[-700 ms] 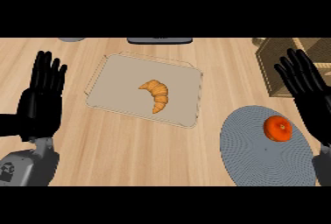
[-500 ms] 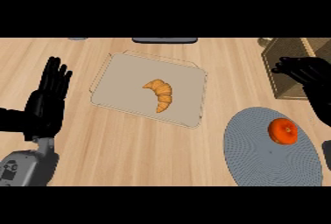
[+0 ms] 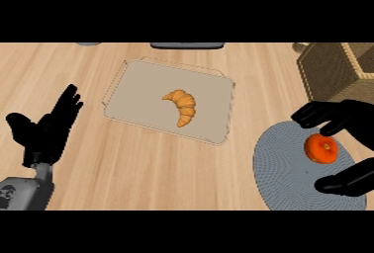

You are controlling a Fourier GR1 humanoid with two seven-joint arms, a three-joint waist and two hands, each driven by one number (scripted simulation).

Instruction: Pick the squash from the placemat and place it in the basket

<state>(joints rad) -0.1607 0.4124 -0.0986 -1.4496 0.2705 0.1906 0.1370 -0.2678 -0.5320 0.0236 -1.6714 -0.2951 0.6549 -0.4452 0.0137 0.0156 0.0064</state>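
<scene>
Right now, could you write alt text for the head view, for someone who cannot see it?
The robot's right hand curls over an orange squash on a round grey placemat, beside a wicker basket. A croissant lies on a tray; the left hand rests open at left.

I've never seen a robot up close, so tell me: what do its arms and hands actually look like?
Both hands are black all over, shaped much like a person's, with slim fingers and a thumb. The left hand joins a grey forearm that carries a small dark marking near the picture's lower edge. Of the right hand only black parts show. No cables or sleeves are visible.
</scene>
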